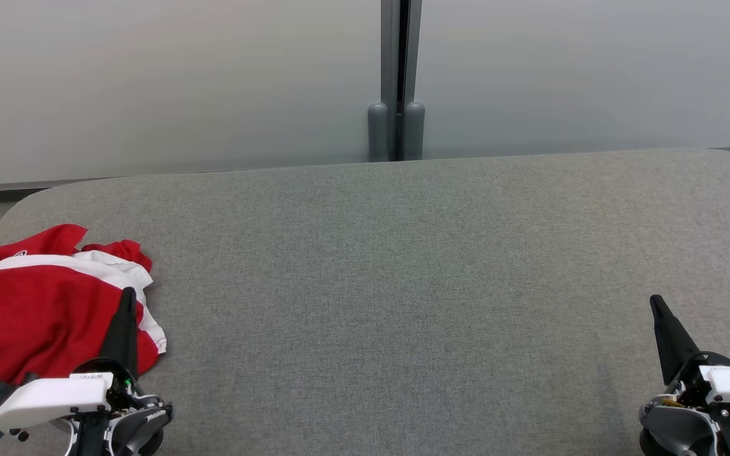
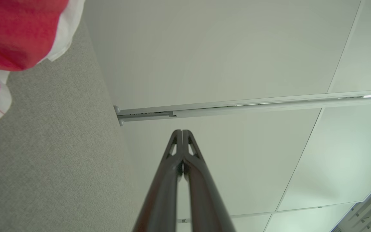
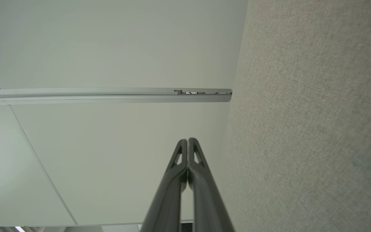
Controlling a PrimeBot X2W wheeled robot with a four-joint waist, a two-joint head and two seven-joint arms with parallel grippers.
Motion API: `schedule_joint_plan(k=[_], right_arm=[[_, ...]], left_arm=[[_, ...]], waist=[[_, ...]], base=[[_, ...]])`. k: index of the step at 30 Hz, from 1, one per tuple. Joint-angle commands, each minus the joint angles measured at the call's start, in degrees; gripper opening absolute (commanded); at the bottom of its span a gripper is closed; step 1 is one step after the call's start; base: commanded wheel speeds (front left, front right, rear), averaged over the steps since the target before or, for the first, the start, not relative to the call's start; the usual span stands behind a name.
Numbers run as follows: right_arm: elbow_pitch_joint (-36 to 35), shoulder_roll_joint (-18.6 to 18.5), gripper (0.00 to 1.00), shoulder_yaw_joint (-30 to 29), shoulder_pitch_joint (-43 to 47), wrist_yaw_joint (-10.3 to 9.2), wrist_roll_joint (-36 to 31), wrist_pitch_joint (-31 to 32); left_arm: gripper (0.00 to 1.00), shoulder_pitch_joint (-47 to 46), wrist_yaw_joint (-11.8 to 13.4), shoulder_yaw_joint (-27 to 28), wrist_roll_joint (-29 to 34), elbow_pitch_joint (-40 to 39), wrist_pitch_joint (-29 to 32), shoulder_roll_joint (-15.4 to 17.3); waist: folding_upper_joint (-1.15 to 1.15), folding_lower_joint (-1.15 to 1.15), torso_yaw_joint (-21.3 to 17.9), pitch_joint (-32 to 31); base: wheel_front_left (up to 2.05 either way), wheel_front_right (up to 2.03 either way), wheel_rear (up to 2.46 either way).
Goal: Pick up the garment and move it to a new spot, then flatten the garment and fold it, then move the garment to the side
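The garment lies crumpled at the left end of the table, just left of your left gripper. Your right gripper is well apart from it. Both grippers have their fingers pressed together and hold nothing.

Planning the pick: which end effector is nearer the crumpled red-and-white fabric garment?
Left. The left end effector is at the garment edge; right end effector far to its right.
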Motion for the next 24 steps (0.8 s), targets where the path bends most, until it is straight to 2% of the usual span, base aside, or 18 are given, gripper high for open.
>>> schedule_joint_plan(k=[1, 24], right_arm=[[-0.2, -0.3, 0.00, 0.0, -0.5, 0.03, 0.1, 0.1], [-0.2, -0.3, 0.00, 0.0, -0.5, 0.03, 0.1, 0.1]], left_arm=[[0.00, -0.9, -0.2, 0.2, 0.0, -0.2, 0.1, 0.3], [0.00, -0.9, -0.2, 0.2, 0.0, -0.2, 0.1, 0.3]], waist=[[0.00, 0.00, 0.0, 0.0], [0.00, 0.00, 0.0, 0.0]], base=[[0.00, 0.00, 0.00], [0.00, 0.00, 0.00]])
